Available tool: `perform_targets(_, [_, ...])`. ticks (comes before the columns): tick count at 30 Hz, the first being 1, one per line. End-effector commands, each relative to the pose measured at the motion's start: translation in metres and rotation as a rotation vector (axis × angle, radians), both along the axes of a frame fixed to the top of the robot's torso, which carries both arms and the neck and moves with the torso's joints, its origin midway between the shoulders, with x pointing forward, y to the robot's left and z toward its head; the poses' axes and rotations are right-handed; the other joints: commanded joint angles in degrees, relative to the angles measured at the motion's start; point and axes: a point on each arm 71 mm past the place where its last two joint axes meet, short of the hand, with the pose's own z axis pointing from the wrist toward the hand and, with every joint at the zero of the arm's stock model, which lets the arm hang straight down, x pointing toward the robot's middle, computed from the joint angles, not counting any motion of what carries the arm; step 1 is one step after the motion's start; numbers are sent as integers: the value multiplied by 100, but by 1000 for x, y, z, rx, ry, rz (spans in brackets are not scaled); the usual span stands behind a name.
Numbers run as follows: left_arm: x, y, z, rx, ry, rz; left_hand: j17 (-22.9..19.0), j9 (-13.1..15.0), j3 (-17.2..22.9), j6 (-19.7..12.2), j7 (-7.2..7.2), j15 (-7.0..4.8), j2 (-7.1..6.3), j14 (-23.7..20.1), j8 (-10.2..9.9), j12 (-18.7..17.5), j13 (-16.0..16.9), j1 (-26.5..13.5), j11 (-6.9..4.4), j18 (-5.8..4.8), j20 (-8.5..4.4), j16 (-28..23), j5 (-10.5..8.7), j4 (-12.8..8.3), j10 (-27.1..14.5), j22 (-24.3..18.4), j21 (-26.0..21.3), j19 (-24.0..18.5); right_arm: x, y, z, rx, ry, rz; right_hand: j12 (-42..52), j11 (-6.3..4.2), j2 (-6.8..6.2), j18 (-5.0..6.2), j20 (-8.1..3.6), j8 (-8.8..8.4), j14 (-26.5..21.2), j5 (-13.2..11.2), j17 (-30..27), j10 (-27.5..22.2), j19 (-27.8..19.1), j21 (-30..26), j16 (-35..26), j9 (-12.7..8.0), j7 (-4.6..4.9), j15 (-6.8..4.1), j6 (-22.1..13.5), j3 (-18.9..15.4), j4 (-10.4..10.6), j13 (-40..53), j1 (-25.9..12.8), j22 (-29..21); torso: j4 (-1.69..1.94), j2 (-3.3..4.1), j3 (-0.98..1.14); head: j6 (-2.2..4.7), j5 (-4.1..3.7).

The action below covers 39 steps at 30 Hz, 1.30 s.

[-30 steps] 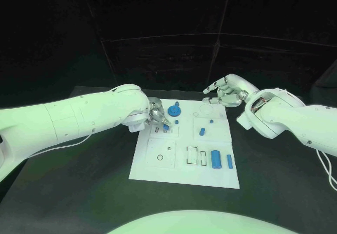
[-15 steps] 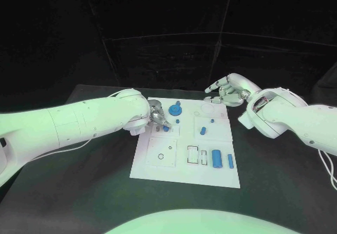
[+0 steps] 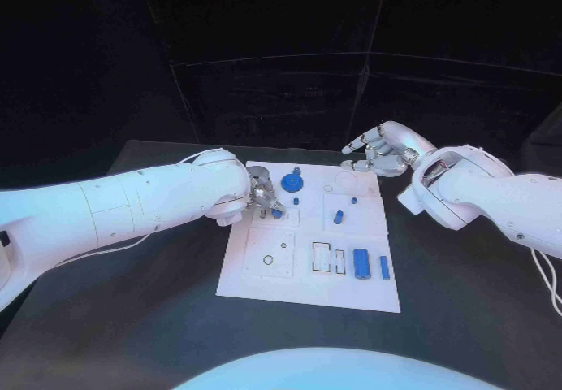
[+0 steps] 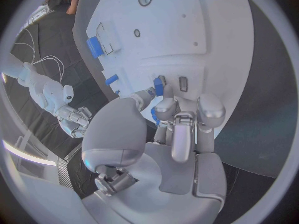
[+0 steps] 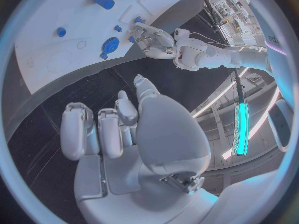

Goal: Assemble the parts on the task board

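your left hand (image 3: 262,197) pinches a blue part (image 4: 158,88) at the board's (image 3: 307,280) upper left; right hand (image 3: 377,153) hovers upper right, fingers curled, holding nothing.

No legible text or labels

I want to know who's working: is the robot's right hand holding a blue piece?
No, the right hand hovers past the task board's far edge with nothing in its fingers.
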Motion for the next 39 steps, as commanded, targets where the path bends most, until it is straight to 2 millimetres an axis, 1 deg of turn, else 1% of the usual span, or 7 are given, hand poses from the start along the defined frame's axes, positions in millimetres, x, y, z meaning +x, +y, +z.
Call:
perform_targets(1, [-4, 3, -7, 36, 23, -12, 1509, 17, 1006, -23, -27, -2, 39, 595, 38, -21, -5, 0, -9, -80, 2, 18, 15, -970, 35, 6, 19, 43, 0, 1, 1, 1, -1, 6, -30, 4, 30, 95, -5, 20, 303, 40, 301, -25, -22, -32, -15, -2, 8, -41, 26, 3, -24, -6, 6, -7, 4, -2, 2, -6, -5])
perform_targets(6, [-4, 7, -7, 40, 23, -3, 1509, 32, 1049, -21, -27, -3, 22, 595, 53, -42, -36, -18, -10, -83, 0, 18, 33, -988, 32, 20, 27, 50, 0, 1, 1, 1, -1, 6, -30, 4, 30, 95, -5, 20, 303, 40, 301, -25, -22, -32, -15, -2, 8, -41, 26, 3, -24, -6, 6, -7, 9, -1, -4, -4, 1])
perform_targets(23, [-4, 7, -6, 35, 17, 3, 1509, 77, 1138, -11, -37, -7, -10, 595, 101, -61, -77, -115, -16, -89, -3, 18, 79, -982, 50, 58, 49, 69, 1, 2, 1, 1, -1, 8, -30, 4, 30, 95, -5, 20, 303, 40, 301, -25, -22, -32, -15, -2, 8, -41, 26, 3, -24, -6, 6, -7, -2, 1, 3, -22, 22])
perform_targets(26, [-4, 5, -6, 31, 20, -2, 1509, 105, 1140, 21, -62, -13, -39, 595, 140, 5, 1, -198, -33, -91, -6, 18, 75, -948, 95, 76, 58, 77, 1, 2, 1, 1, 0, 8, -30, 4, 30, 95, -5, 20, 303, 40, 301, -25, -22, -32, -15, -2, 8, -41, 26, 3, -24, -6, 6, -7, -3, 2, 6, -27, 21])
perform_targets(31, [-4, 3, -7, 27, 25, -11, 1509, 167, 1011, 114, -137, -50, -114, 595, 222, 109, 112, -465, -81, -92, -32, 18, 56, -780, 145, 95, 61, 79, 1, 2, 1, 1, 0, 7, -41, 4, 36, 98, -7, 25, 300, 51, 287, -31, -28, -42, -27, -4, 9, -41, 24, 3, -29, -20, 16, -22, 0, 3, 6, -32, 22])
perform_targets(34, [-3, 1, -7, 26, 26, -13, 1509, 200, 776, 179, -166, -71, -208, 595, 254, 159, 157, -671, -104, -96, -54, 18, 41, -640, 153, 107, 59, 81, 1, 2, 1, 1, 0, 7, -41, 4, 36, 98, -7, 25, 300, 51, 287, -31, -28, -42, -27, -4, 9, -41, 24, 3, -29, -20, 16, -22, -2, -1, 7, -39, 21])
perform_targets(39, [-1, 1, -7, 29, 26, -10, 1509, 228, 396, 235, -180, -86, -230, 595, 268, 221, 214, -829, -118, -104, -72, 18, 33, -469, 164, 147, 73, 101, 1, 2, 1, 1, 0, 8, -41, 4, 36, 98, -7, 25, 300, 51, 287, -31, -28, -42, -27, -4, 9, -41, 24, 3, -29, -20, 16, -22, -3, 1, 9, -38, 22])
